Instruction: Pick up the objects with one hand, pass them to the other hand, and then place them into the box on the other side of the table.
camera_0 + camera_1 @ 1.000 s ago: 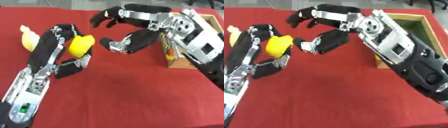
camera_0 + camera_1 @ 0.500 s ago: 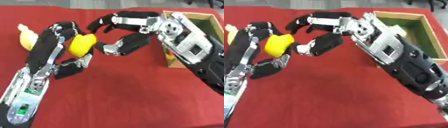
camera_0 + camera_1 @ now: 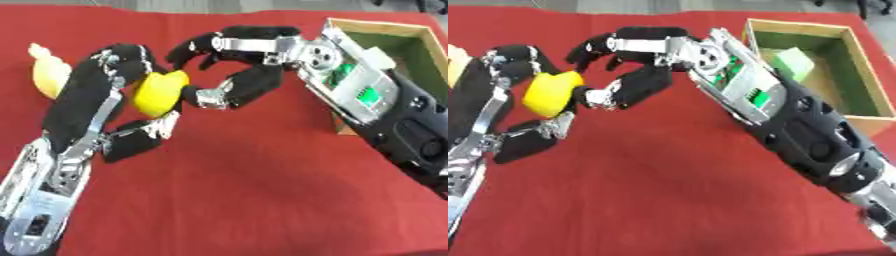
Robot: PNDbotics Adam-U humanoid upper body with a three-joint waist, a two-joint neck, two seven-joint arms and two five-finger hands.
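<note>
A lemon [image 3: 159,93] is held in the left hand [image 3: 105,100]. The right hand [image 3: 236,65] is just beside it. A box [image 3: 846,75] is set behind the right hand.

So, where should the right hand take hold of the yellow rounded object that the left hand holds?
Probably on the bare right-facing side of the yellow rounded object, coming in from the right. The left hand covers its left side, and the right hand already stands open around that free end.

Yellow object [image 3: 160,93], red tablecloth [image 3: 245,190], seemingly green-lined box [image 3: 846,75]
</note>
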